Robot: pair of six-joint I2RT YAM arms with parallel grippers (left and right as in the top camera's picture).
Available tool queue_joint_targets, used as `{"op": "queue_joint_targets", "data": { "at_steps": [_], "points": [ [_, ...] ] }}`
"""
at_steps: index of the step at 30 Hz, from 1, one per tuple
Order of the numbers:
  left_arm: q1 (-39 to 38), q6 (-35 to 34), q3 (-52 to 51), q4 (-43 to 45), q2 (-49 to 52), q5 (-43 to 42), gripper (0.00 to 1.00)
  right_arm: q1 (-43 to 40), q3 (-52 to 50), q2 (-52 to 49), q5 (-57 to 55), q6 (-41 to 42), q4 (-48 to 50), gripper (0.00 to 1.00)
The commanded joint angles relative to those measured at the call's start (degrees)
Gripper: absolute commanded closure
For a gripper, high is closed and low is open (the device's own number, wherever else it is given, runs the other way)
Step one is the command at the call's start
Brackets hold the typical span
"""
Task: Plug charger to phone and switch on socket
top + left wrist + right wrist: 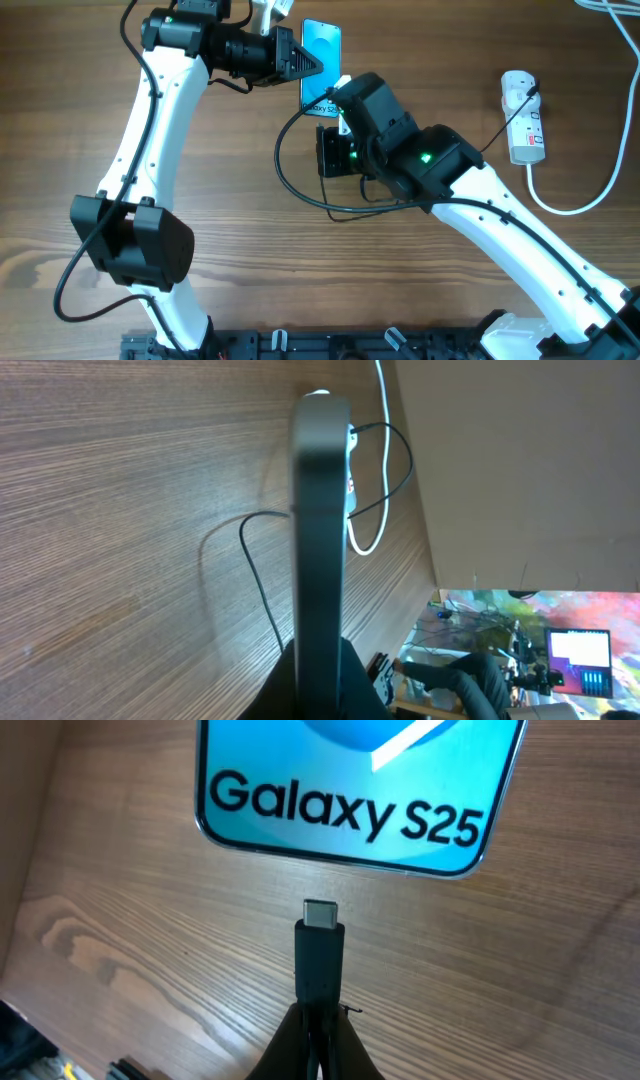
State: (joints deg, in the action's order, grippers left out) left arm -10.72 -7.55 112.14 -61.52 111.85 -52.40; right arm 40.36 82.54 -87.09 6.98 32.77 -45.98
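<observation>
My right claw (320, 1020) is clamped on the charger (320, 945). Its metal tip points at the near end of the phone (360, 780), just short of it and not touching. My left claw (300, 62) reaches in from the left, turned sideways, and grips the phone's left edge, screen up, at the far middle of the table (230, 200). The socket (524, 118) lies well off to the right.
</observation>
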Motion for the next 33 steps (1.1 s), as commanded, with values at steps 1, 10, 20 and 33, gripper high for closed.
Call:
{"op": "queue_joint_targets", "data": {
  "at_steps": [1, 10, 20, 33],
  "points": [
    [0.3, 1.1, 0.3, 0.2, -1.4, -4.0, 0.96, 0.1, 0.7, 0.8, -1.1, 1.9, 0.5, 0.96],
    [0.5, 1.2, 0.3, 0.2, -1.4, -5.6, 0.96, 0.1, 0.7, 0.9, -1.3, 3.2, 0.2, 0.96],
    [0.5, 1.4, 0.3, 0.2, -1.4, -5.6, 0.96, -1.0, 0.7, 0.9, -1.6, 3.2, 0.4, 0.96],
    [0.5, 1.4, 0.3, 0.2, -1.4, -7.0, 0.96, -1.0, 0.7, 0.9, 1.2, 3.3, 0.9, 0.96]
  ]
}}
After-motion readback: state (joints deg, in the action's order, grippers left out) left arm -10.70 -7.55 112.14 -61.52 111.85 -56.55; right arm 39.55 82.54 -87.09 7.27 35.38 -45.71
